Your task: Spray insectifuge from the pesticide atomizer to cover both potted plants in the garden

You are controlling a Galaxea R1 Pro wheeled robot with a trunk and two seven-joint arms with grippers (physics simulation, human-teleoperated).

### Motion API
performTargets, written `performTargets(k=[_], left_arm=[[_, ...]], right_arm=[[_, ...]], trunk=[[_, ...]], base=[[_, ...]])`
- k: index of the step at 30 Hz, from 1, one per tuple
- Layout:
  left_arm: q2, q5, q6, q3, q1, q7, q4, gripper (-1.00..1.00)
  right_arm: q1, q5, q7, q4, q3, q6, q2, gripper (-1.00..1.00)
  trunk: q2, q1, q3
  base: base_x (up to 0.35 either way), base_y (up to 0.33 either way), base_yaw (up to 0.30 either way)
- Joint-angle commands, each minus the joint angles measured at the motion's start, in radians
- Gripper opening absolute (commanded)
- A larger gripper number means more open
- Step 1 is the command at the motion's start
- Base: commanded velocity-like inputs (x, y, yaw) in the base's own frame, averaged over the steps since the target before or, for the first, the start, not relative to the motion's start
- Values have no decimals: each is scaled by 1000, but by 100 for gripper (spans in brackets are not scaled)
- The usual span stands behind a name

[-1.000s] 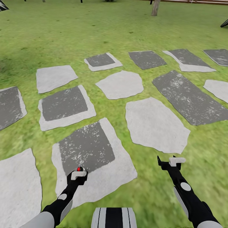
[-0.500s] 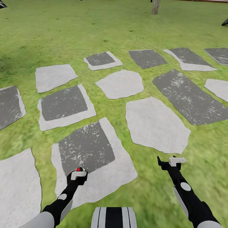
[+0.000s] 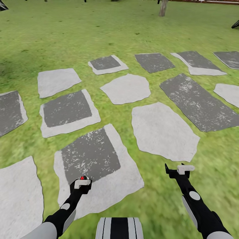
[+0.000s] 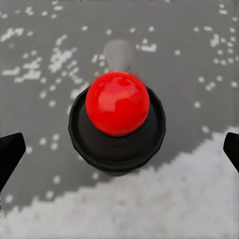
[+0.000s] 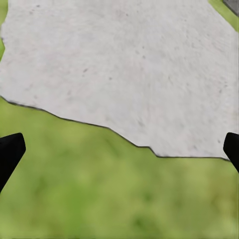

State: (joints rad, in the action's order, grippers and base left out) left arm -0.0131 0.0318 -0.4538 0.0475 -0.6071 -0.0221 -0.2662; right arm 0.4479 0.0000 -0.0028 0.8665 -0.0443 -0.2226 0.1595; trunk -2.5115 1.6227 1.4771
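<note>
While the left gripper (image 3: 82,182) hung over the grey middle of a stepping stone (image 3: 96,159), a dark round body with a red ball on top (image 4: 117,124) sat between its fingers. I took this for the pesticide atomizer seen end-on. The fingertips stood far out to either side of it in the left wrist view, so I could not tell whether it was truly clamped. The right gripper (image 3: 179,168) was spread wide and held nothing, above grass just off the edge of a pale stone (image 5: 124,64). Around both lay the lawn (image 3: 99,30) and, far off, a tree trunk (image 3: 162,8). If the hold was loose, driving on could shake the bottle down. Spraying here would only wet stone, not the potted plants.
</note>
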Motion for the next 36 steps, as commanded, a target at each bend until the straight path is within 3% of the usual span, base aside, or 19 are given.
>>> performTargets(k=[1, 36], left_arm=[[-1, 4, -3, 5, 0, -1, 1, 100], [-1, 4, -7, 6, 0, -1, 2, 100]], right_arm=[[0, 0, 0, -1, 0, -3, 0, 100], [0, 0, 0, -1, 0, -3, 0, 100]], trunk=[[0, 0, 0], [0, 0, -7]], base=[[0, 0, 0], [0, 0, 0]])
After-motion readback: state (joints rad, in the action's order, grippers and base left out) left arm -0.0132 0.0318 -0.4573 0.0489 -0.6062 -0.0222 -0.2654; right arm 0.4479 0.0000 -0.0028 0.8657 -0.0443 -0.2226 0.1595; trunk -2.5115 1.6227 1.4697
